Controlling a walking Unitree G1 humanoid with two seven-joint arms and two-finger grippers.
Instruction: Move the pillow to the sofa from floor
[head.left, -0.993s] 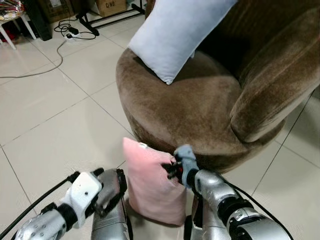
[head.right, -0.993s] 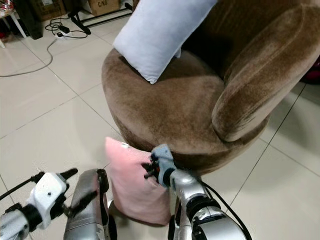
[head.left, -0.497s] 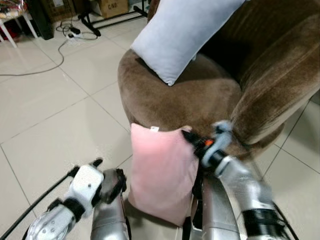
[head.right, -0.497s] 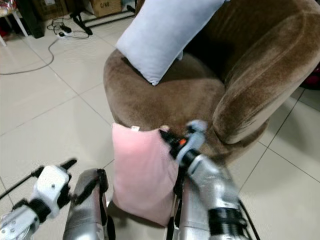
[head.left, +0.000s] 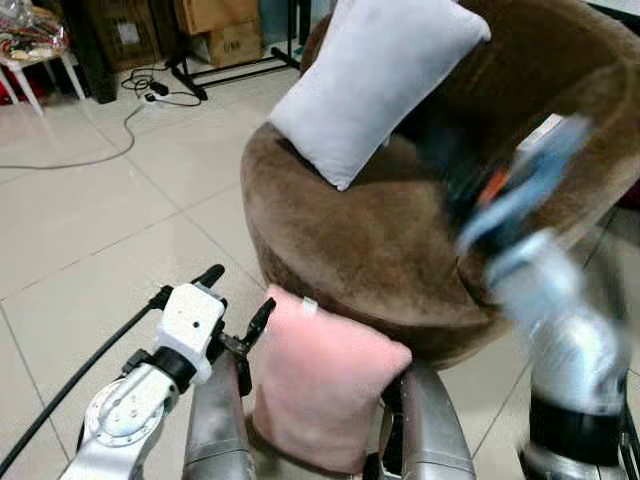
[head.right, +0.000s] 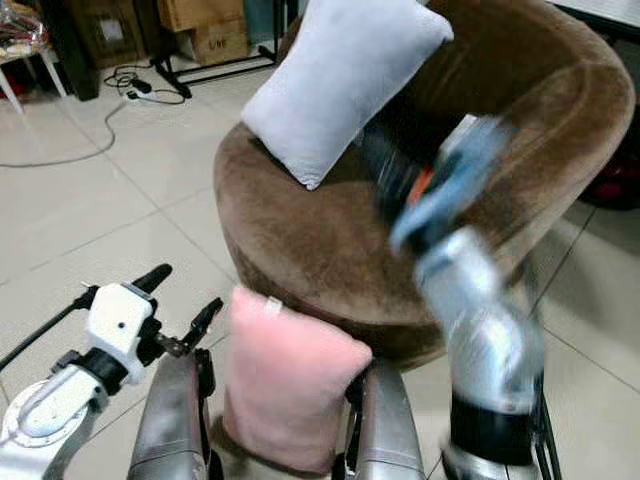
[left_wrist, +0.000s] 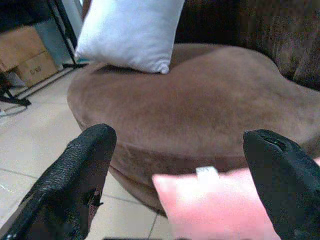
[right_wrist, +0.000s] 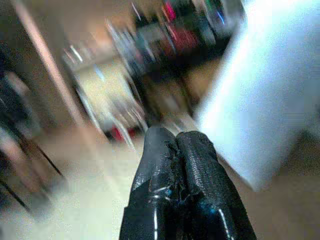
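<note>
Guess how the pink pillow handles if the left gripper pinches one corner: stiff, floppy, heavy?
Probably soft and light: the pink pillow looks plump, with rounded, bulging edges. Pinched at one corner it would likely sag and swing. The fabric looks fuzzy, so slipping seems unlikely. The open left gripper already frames its tagged top corner.

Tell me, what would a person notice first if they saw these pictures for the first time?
Probably the pink pillow, which stands on the floor against the base of the round brown sofa, between the robot's legs. Next, the pale grey pillow leaning on the sofa's seat and back. The left tool is open, with the pink pillow's top corner just beyond its fingertips, while the right tool, shut and blurred, is raised over the sofa.
</note>
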